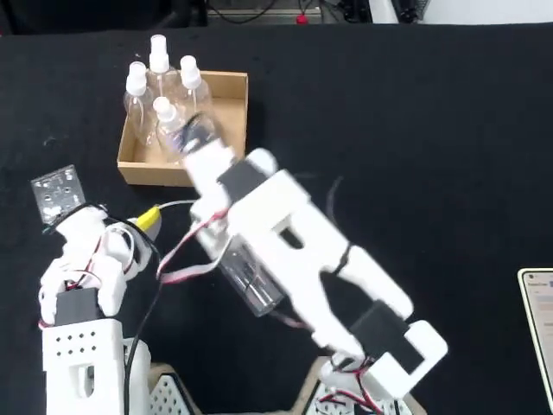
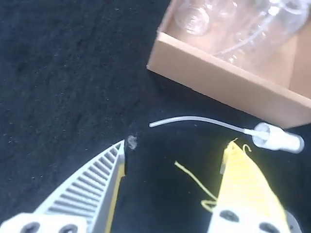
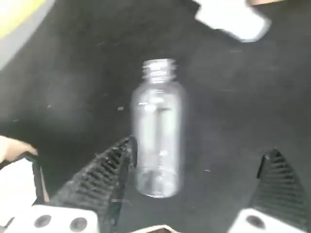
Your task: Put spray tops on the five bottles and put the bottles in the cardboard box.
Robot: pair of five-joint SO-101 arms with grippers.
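Uncapped bottle (image 3: 158,141) on table (image 1: 415,130).
Held open and empty for pickup: right tool (image 3: 200,148) over it, left tool (image 2: 177,145) beside spray top (image 2: 277,137).

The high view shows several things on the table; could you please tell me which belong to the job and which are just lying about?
Job: cardboard box; four capped bottles standing in it; uncapped bottle lying on the table; loose spray top beside the box.
Lying about: flat device at the table's edge.
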